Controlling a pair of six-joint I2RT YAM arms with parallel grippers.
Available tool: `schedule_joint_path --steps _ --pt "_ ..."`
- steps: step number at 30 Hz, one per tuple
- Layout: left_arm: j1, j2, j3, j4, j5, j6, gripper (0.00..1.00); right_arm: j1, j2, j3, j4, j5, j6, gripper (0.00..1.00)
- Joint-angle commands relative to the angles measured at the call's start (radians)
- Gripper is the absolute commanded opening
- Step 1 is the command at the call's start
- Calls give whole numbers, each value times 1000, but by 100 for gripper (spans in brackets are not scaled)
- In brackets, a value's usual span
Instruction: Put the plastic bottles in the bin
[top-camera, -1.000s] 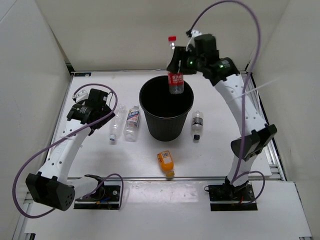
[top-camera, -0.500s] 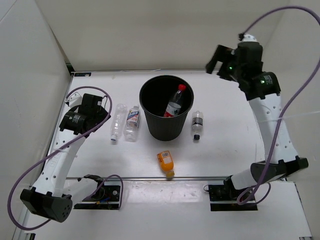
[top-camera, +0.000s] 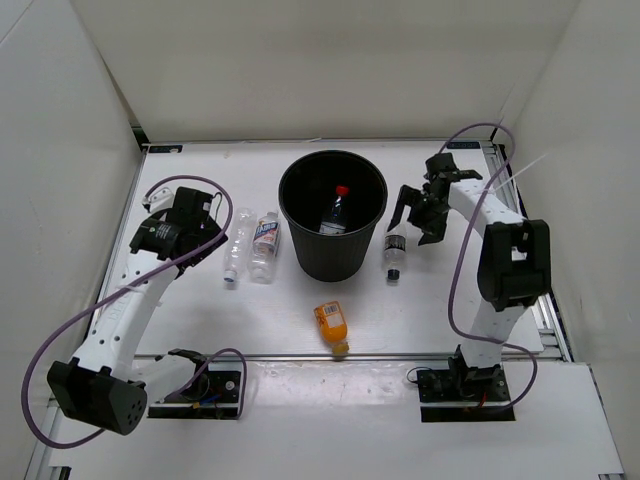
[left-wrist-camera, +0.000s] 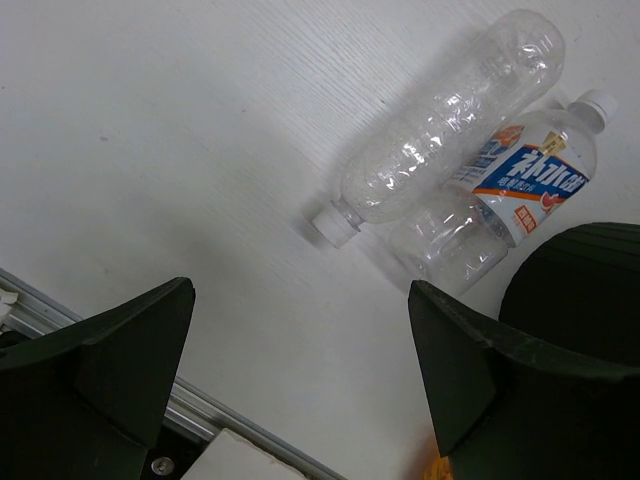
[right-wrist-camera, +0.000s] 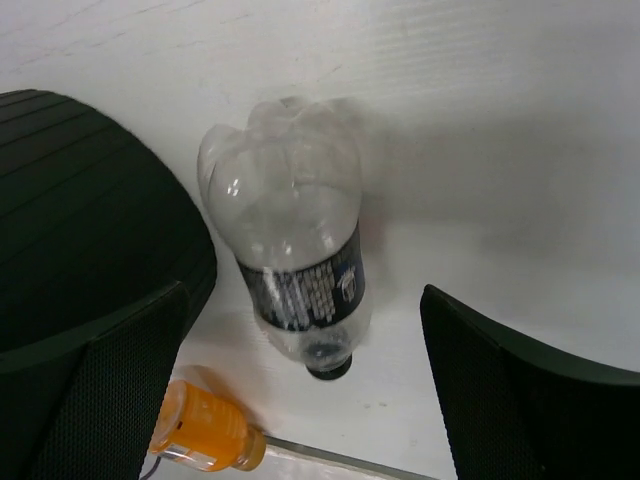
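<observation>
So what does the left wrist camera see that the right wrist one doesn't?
Only the left wrist view shows two clear bottles lying side by side: the plain bottle and the blue-white labelled bottle. Only the right wrist view shows the dark-capped bottle; the orange bottle is plain there too, while the left has at most an orange sliver at its bottom edge. Both show the black bin from the side and the white table.
</observation>
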Motion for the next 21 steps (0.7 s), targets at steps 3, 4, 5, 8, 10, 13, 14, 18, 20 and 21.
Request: schedule_joint_path --steps 3,4,5,8,10,13,14,18,20,21 --pt "6 -9 -9 31 37 25 99 14 118 56 46 -36 -33 99" --pt "6 -9 -9 31 37 25 99 14 149 56 46 -36 -33 96" --pt "6 -9 -9 31 37 25 99 23 161 56 46 -36 -33 88" --pt "15 11 0 21 37 25 99 23 163 19 46 -27 -33 66" --pt "15 20 11 12 46 25 99 23 119 10 35 -10 -33 60" --pt "33 11 0 40 68 25 99 14 -1 13 -34 90 -31 51" --pt "33 11 -9 76 80 25 99 5 -44 24 -58 119 -13 48" --pt "53 -2 -56 158 146 37 99 -5 -302 132 -120 210 59 43" --pt "62 -2 -89 193 201 50 99 26 -336 265 -129 271 59 43" --pt "75 -2 -98 211 221 68 99 38 -336 322 -140 297 50 43"
